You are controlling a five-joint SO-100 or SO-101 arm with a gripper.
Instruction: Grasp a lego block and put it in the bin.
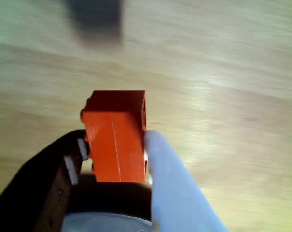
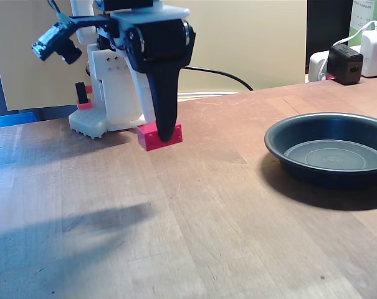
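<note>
The red lego block [image 1: 118,140] is clamped between a black finger [image 1: 63,179] and a white finger [image 1: 170,179] of my gripper [image 1: 116,142], which is shut on it. In the fixed view the block [image 2: 152,138] hangs at the tip of the black finger [image 2: 163,93], at or just above the wooden table in front of the robot base; the gripper [image 2: 166,134] points straight down. I cannot tell whether the block touches the wood. The bin [image 2: 300,167], a round dark pan with nothing in it, sits on the table well to the right.
The white robot base [image 2: 107,93] stands just behind the block. A black power adapter [image 2: 345,63] and white plugs [image 2: 375,53] sit at the back right with a cable. Bare wood lies between block and bin. A dark blurred shape [image 1: 95,19] is on the table ahead.
</note>
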